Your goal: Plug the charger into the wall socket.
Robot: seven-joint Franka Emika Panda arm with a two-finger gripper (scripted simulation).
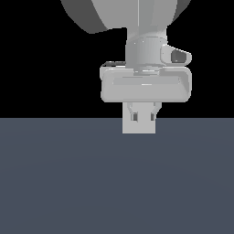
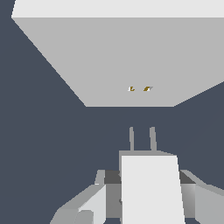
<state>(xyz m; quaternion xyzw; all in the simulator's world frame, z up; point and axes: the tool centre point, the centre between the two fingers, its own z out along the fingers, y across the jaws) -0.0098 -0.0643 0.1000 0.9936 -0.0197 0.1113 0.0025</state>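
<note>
In the wrist view my gripper [image 2: 148,177] is shut on the charger [image 2: 151,192], a white block with a finger [image 2: 105,192] on each side. Its two thin prongs [image 2: 131,139] point at the wall socket [image 2: 109,52], a light-grey upright plate with two tiny yellowish holes [image 2: 139,89]. Dark floor shows between the prong tips and the plate, so they are apart. The prongs stand roughly in line with the holes. In the exterior view the gripper [image 1: 143,116] hangs over a light-grey square, the wall socket [image 1: 138,128]. The charger cannot be told apart there.
A flat dark blue-grey floor [image 1: 114,183] fills the lower half of the exterior view, with black above it. The arm's grey hand [image 1: 145,87] and wrist [image 1: 146,50] stand over the socket.
</note>
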